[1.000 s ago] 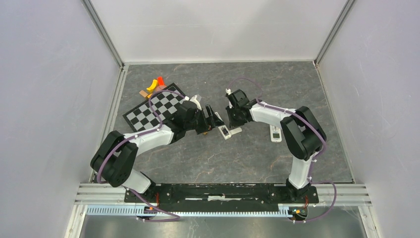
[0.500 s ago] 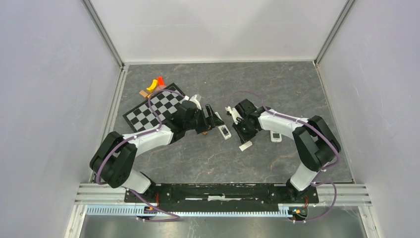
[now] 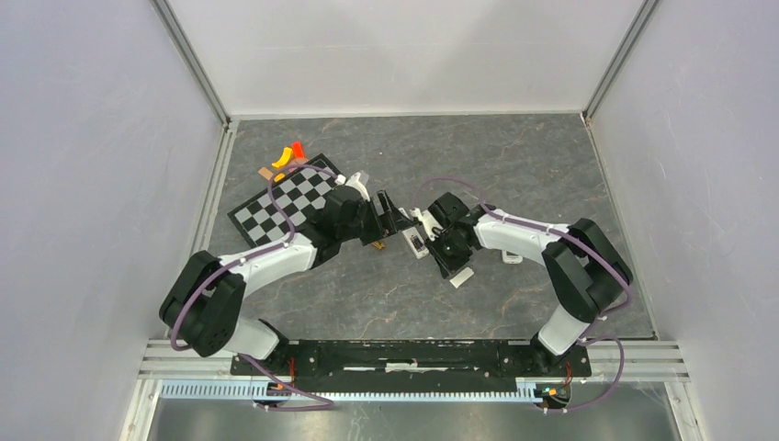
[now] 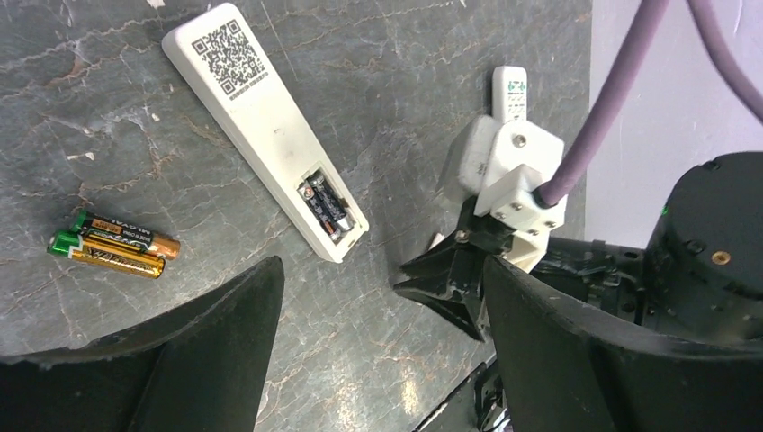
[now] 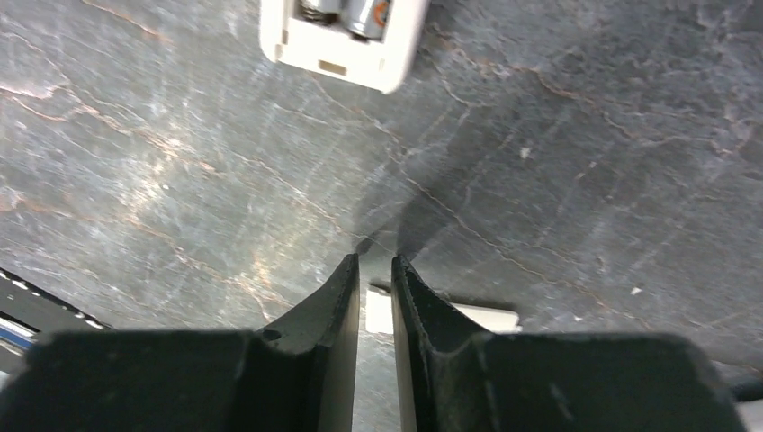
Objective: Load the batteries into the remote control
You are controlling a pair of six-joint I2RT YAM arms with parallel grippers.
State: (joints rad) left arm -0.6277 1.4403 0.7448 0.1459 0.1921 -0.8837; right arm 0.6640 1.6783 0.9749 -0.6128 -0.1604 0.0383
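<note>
The remote control (image 4: 261,108) lies back-up on the table, its battery bay open with two batteries (image 4: 326,205) seated in it. Two loose batteries (image 4: 112,247), green and gold, lie side by side to its left. My left gripper (image 4: 382,315) hovers wide open over the remote's far end, away from its open end (image 3: 415,242). My right gripper (image 5: 375,261) hangs close by, its jaws a narrow slit apart with nothing between them. A small white cover plate (image 5: 450,315) lies flat on the table under it (image 3: 462,276). The bay end (image 5: 342,31) shows just ahead.
A second small white remote (image 4: 513,90) lies to the right, partly behind the right arm (image 3: 511,255). A checkerboard mat (image 3: 285,207) with orange, yellow and red pieces (image 3: 289,156) sits at the back left. Enclosure walls stand on both sides.
The right arm swung toward the near side, then left toward the remote's open end. The white cover plate moved from beside the remote to a spot nearer the front. The left arm barely shifted.
</note>
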